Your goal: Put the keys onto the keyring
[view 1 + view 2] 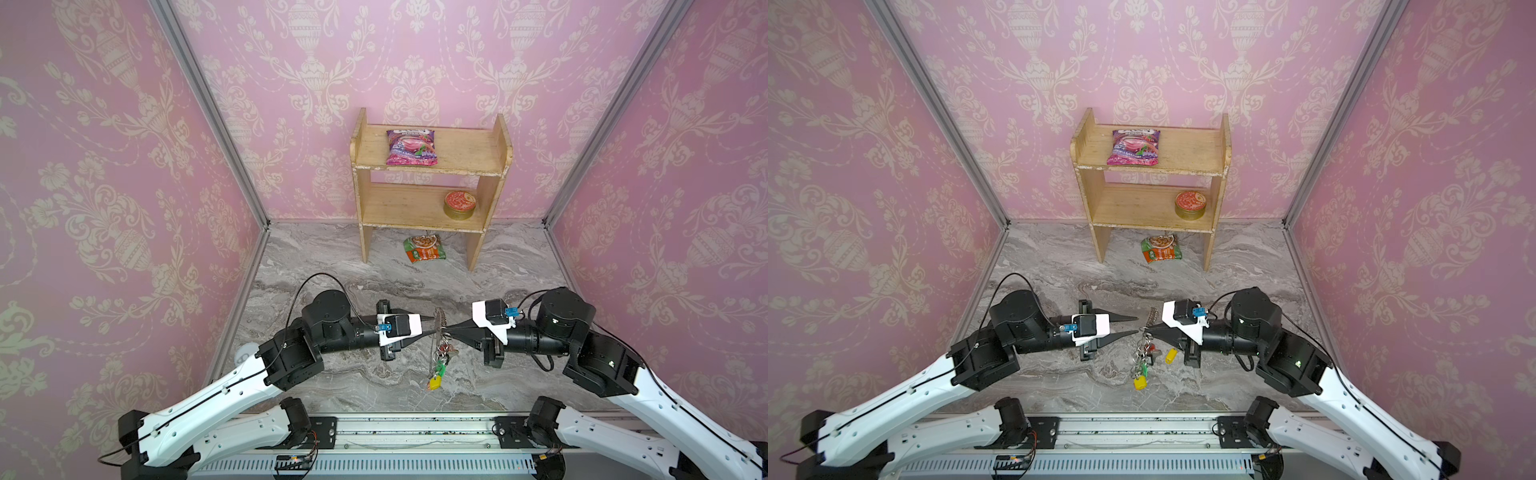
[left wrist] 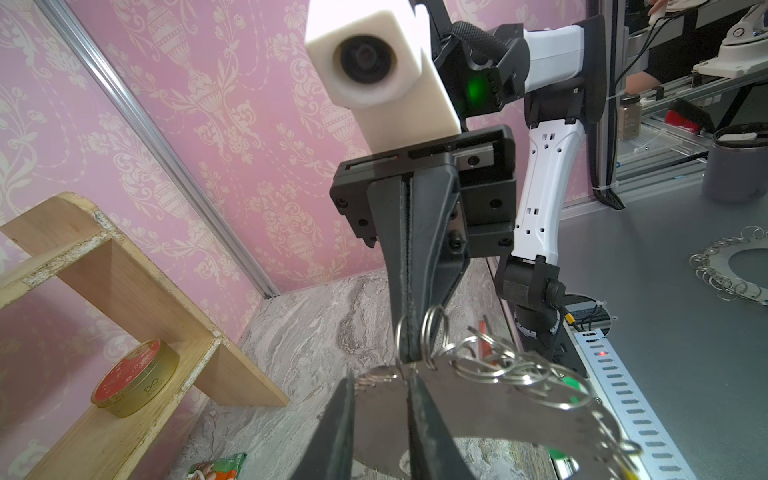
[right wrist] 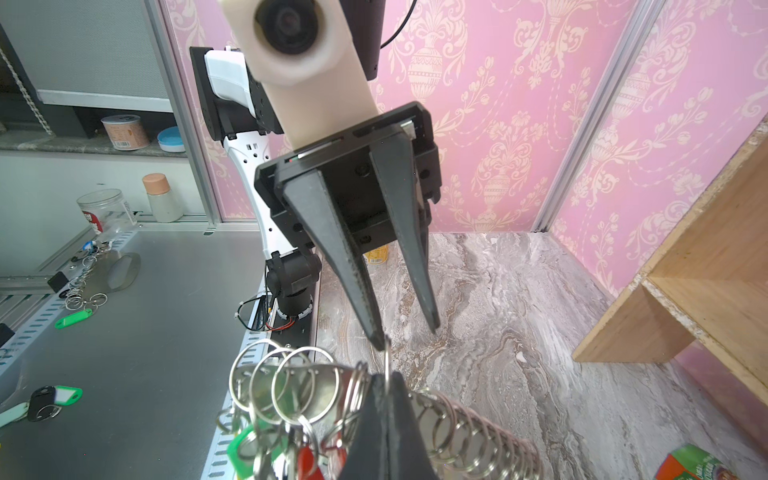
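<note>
right wrist: right gripper, fingers together on the keyring; left gripper, fingers apart; packet lettering illegible

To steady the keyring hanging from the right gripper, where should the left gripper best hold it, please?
Probably the top rim of the keyring beside the right gripper, from the left side, gripper held level: it hangs upright, flat face toward the left gripper.

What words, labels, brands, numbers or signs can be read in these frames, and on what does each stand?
None can be read as words.
Purple snack bag on the wooden shelf: print too blurred.
Round tin on the lower board: lid print blurred; an infinity-like mark on its side.
Orange-green packet on the marble tabletop: print too small.
</note>
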Robot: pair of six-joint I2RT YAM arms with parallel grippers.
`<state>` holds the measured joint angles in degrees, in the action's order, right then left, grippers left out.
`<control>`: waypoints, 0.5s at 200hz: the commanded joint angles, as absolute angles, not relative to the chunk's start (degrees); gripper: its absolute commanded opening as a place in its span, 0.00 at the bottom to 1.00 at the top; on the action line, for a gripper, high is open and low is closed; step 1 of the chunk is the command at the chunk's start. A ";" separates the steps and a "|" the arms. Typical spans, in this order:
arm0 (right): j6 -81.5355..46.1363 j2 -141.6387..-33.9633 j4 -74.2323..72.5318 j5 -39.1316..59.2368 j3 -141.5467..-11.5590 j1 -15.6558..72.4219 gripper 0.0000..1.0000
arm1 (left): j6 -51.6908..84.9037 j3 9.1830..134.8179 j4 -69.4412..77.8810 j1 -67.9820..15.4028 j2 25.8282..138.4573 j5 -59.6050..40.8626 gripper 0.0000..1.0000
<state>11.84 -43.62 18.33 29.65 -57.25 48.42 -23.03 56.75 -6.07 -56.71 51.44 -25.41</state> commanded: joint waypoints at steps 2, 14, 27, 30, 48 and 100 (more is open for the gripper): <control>11.38 -42.71 14.51 28.85 -58.71 48.64 0.00 | -20.75 58.76 -5.25 -56.78 51.48 -28.03 0.25; 11.38 -42.80 14.41 29.40 -58.75 48.65 0.00 | -20.57 58.80 -5.09 -56.78 51.90 -28.04 0.25; 11.41 -43.05 14.41 30.05 -58.85 48.60 0.00 | -20.57 58.80 -5.05 -56.78 52.34 -28.11 0.24; 11.40 -43.14 14.48 30.20 -58.88 48.60 0.00 | -20.57 58.84 -5.00 -56.78 52.38 -28.19 0.24; 11.33 -43.42 14.39 30.57 -58.88 48.66 0.00 | -20.13 58.67 -4.08 -56.78 52.73 -28.65 0.22; 11.49 -43.68 14.13 31.05 -58.53 48.65 0.00 | -19.82 58.33 -3.02 -56.77 52.83 -28.67 0.16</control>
<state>11.84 -43.68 17.02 29.82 -57.25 48.42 -21.30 56.93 -4.71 -56.71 53.15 -27.11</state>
